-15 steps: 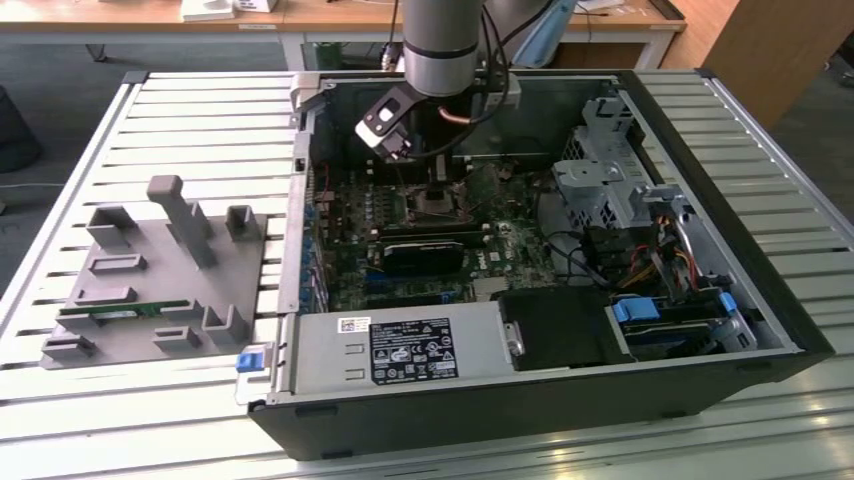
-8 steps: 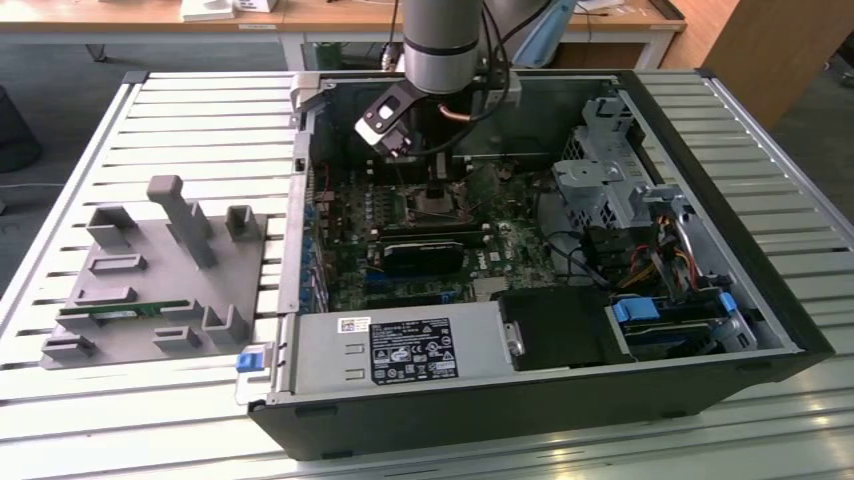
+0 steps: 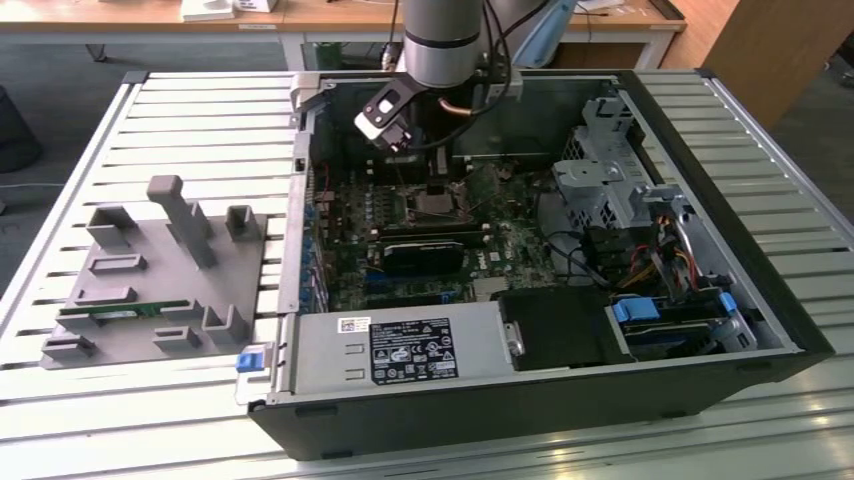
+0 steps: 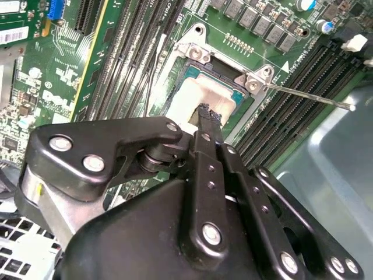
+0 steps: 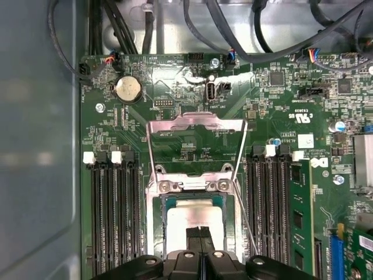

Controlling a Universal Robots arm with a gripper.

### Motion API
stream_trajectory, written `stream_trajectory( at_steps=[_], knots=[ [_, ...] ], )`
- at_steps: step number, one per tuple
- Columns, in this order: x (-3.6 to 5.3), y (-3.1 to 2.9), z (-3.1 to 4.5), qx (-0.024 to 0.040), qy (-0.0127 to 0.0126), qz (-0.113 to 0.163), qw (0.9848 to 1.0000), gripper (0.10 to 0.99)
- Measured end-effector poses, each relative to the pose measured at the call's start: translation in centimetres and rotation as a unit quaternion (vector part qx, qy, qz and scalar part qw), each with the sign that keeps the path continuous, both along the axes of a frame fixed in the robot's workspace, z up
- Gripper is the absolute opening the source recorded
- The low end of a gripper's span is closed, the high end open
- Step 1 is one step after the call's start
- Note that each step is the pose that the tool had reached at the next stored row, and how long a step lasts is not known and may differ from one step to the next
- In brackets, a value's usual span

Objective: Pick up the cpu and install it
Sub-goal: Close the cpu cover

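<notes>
The computer case (image 3: 534,425) lies open on its side on the slatted table (image 3: 200,120), and the arm (image 3: 441,40) reaches down into it from above; on the exterior view's left of the case stands a grey fixture (image 3: 147,270). In the first wrist view the cpu (image 5: 195,217) sits flat in the socket on the green motherboard (image 5: 280,116), its silver top facing up; the metal load frame (image 5: 195,121) is swung up and open beyond it, and the thin wire lever (image 5: 247,227) stands free along one side of the socket. The gripper (image 5: 200,231) hangs right over the chip; its two black fingers (image 5: 193,239) are pressed together with only a hairline seam between them, and nothing is clamped in that seam. The tips are over the middle of the silver top; whether they actually touch the metal or stop just short of it I cannot tell. The second wrist view looks along the fingers from behind and shows the same thing; the closed tips end over the near part of the cpu, and the rest of the silver face shows past them. Rows of black memory slots (image 5: 111,210) flank the socket on both sides, and a round coin cell (image 5: 128,89) sits further up the board, well apart from the gripper.
</notes>
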State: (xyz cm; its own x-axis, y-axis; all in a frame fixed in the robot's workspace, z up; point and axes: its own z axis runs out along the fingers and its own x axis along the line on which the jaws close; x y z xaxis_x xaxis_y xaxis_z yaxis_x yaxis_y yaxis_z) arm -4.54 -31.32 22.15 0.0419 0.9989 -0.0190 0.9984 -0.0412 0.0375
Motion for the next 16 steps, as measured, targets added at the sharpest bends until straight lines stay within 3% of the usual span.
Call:
stream_trajectory(
  at_steps=[8, 16],
  knots=[
    [0.01, 0.01, 1.49, -0.0004, 0.0, 0.0, 1.0, 0.106],
    [0.0, 0.01, 3.79, -0.001, 0.0, 0.0, 1.0, 0.106]
  ],
)
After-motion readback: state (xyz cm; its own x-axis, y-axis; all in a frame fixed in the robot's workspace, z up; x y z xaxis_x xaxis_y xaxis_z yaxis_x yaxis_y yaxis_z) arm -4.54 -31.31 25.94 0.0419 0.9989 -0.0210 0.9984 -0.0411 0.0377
